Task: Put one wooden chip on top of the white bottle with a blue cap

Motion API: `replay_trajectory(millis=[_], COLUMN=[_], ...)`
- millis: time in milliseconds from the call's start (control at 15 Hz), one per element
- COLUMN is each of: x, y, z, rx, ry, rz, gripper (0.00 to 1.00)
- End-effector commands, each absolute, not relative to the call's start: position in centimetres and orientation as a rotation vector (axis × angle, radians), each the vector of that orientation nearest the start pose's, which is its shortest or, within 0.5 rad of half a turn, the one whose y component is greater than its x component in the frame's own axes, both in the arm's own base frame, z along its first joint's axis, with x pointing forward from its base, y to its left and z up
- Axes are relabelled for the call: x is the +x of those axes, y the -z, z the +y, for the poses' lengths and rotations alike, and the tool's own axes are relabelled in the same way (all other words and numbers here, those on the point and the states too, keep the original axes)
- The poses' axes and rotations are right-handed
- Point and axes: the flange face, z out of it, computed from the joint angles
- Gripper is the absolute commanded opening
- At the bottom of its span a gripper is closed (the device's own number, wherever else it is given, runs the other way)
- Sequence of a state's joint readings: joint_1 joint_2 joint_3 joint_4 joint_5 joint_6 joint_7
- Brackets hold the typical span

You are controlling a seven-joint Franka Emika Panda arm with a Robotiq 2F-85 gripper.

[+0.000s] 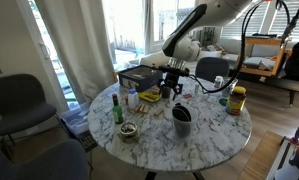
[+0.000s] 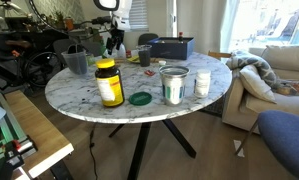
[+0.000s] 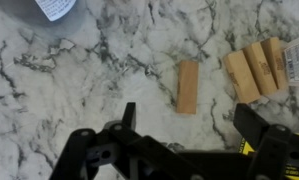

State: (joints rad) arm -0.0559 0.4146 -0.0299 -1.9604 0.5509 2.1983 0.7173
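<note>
In the wrist view a single wooden chip [image 3: 188,87] lies flat on the marble table top, just beyond my gripper [image 3: 189,125]. The gripper is open and empty, its two fingers spread either side of the chip and apart from it. Several more wooden chips [image 3: 255,68] lie side by side to the right. The white bottle with a blue cap [image 2: 173,86] stands upright beside the row of wooden chips, not far from my gripper [image 2: 114,43]. In an exterior view the gripper [image 1: 172,90] hangs low over the table's far side.
A yellow-lidded jar [image 2: 109,83], a green lid [image 2: 140,98], a grey cup [image 2: 76,62] and a dark box [image 2: 171,47] stand on the round marble table [image 2: 89,105]. A green bottle [image 1: 116,108] and a small bowl [image 1: 127,131] stand there too. A white labelled object [image 3: 55,8] is near the gripper.
</note>
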Motion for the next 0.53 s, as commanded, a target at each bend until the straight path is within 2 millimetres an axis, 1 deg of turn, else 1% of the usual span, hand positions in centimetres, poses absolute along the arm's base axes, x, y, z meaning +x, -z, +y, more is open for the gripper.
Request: replay_trajectory(millis=[0,133,200,267,467], x=[61.9,62.2,62.5,61.6,62.2], y=[-23.4,-22.3,-21.7,-23.2,-21.7], z=[-4.9,-4.9,-5.1,-4.9,-4.9], rx=[-2.298,-2.290,-2.285,-2.291,-2.293], ry=[-0.603,-0.682,-0.671,-0.627,-0.643], rz=[1.599,1.571,1.570,1.564,1.568], gripper=[1.00,1.00,1.00,1.00,1.00])
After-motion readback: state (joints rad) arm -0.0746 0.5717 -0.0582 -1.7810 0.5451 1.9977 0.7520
